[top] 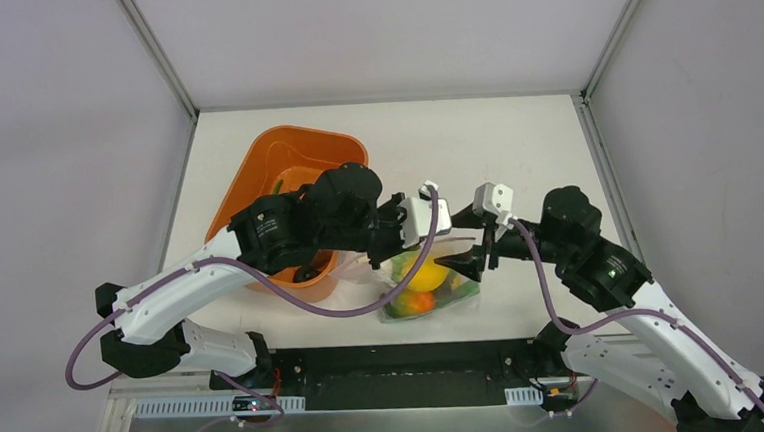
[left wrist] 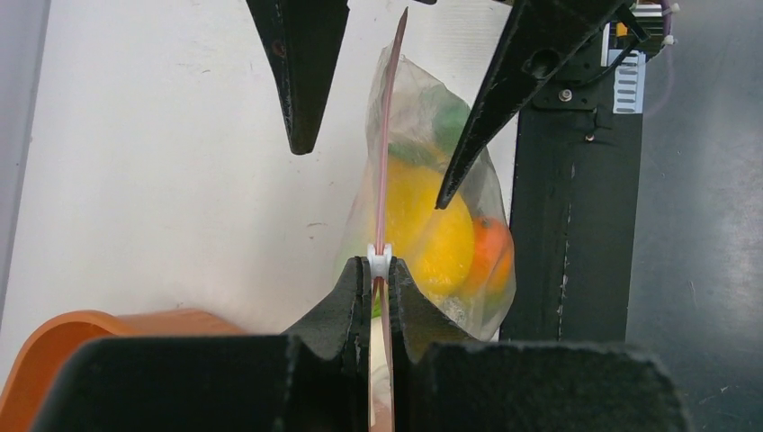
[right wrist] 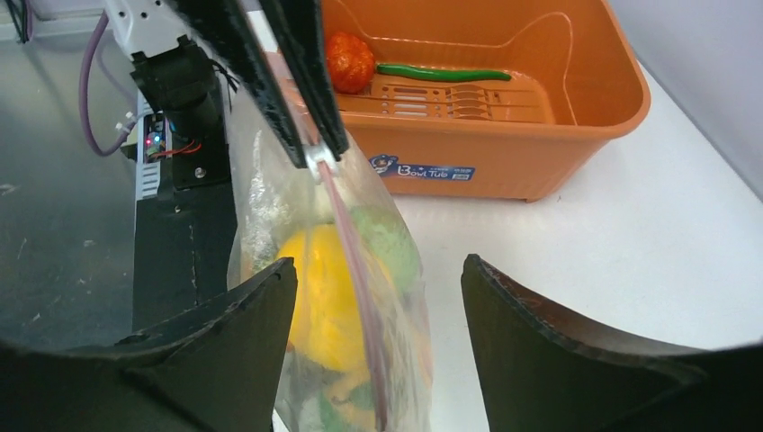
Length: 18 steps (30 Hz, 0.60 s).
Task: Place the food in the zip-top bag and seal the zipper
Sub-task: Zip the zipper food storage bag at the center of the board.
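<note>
Pinching the pink zipper [left wrist: 389, 135] of the bag [left wrist: 416, 85] tight with the left pincer [left wrist: 381, 270]. With the right pincer [right wrist: 378, 270] wide open around the bag's top. Yellow fruit [left wrist: 432, 229] inside the bag.

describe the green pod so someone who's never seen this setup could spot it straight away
Find the orange basket on the white table, next to the clear bag. On its slotted floor the long green pod lies beside a round red-orange fruit. It is the only thin, stick-shaped thing in view there; its neighbour is a ball.
</note>
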{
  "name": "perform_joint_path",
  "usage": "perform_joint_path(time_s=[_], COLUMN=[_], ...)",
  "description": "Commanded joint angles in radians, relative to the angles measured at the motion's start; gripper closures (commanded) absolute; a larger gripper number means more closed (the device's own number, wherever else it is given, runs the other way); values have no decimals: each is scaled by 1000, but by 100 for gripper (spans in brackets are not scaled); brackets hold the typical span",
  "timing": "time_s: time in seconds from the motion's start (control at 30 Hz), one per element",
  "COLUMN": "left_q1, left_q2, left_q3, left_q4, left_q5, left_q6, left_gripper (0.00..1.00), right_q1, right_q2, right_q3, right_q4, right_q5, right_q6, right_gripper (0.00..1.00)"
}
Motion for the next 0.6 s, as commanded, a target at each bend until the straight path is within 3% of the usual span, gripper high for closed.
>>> perform_joint_path(time_s=[0.0,0.13,0.43,0.57], left_q1=[6,6,8,7], left_q2=[-15,-16,-28,-37], left_q3=[18,12,-10,-23], left_q4=[30,41,36,41], left_q5=[33,47,36,28], left_q6=[10,4,11,13], left_gripper=[100,100,100,100], right_q1=[-3,-2,-2,-3], right_q2=[5,22,35,43], right_q3=[70,59,-25,-23], right_q4=[-64,-46,198,201], right_q5=[-106,-175,-193,-195], right_q6=[-129,-126,-4,0], right_gripper=[31,41,65,84])
